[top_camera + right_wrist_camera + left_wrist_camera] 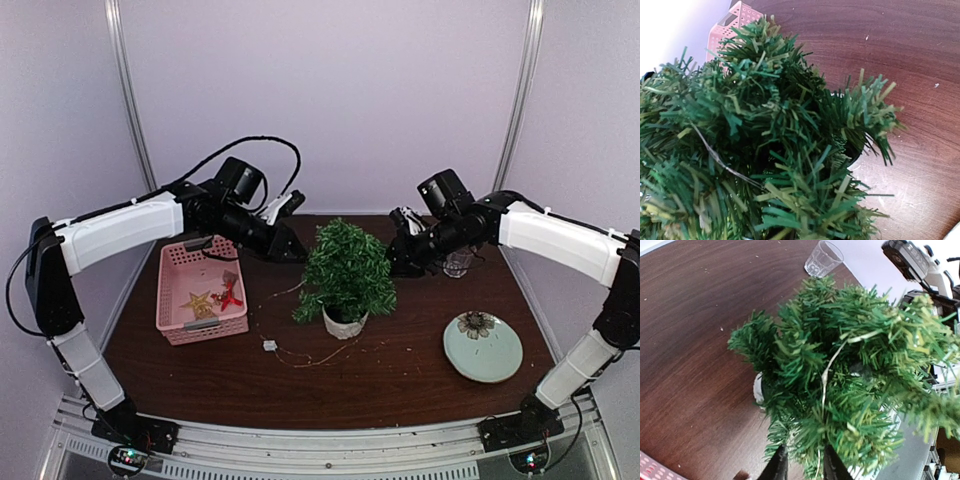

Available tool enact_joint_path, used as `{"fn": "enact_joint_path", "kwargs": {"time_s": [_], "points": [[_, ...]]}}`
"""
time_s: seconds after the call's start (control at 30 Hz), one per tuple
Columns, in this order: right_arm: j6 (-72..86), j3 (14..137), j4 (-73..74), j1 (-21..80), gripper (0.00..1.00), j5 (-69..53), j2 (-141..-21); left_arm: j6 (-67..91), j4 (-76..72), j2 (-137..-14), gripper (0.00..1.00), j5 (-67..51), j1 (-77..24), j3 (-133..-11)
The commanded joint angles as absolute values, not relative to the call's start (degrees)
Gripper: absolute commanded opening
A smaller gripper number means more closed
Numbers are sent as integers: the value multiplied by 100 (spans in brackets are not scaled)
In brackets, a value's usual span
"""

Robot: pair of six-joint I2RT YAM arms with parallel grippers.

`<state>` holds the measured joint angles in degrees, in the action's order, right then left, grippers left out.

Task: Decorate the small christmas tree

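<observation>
One small christmas tree (347,270) stood upright in its white pot (344,324) mid-counter (400,375), a thin wire (824,385) draped over its crown. Both arms flanked that crown about equally close. The left fingers (779,467) were slightly parted around the wire. Whether the right fingers (398,258) were spread or pressed together, I could not tell.

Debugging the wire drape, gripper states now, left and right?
Left gripper: slightly open, thin wire running through the gap.
Right gripper: beside the small christmas tree; cannot tell.
</observation>
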<state>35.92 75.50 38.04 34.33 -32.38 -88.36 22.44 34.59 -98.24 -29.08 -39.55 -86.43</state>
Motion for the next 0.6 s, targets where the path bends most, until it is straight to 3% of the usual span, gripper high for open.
{"fn": "enact_joint_path", "kwargs": {"time_s": [0.0,0.2,0.57], "points": [[3474,7716,3993,3450,17,-2931,-8501,2222,3405,-9329,27,-2769,-3759,-8496],[3434,7712,4124,3445,28,-2827,-8310,2232,3485,-9100,42,-2731,-3606,-8302],[3255,7806,4399,3427,56,-2710,-7946,1891,3084,-7847,57,-2338,-3564,-7222]]}}
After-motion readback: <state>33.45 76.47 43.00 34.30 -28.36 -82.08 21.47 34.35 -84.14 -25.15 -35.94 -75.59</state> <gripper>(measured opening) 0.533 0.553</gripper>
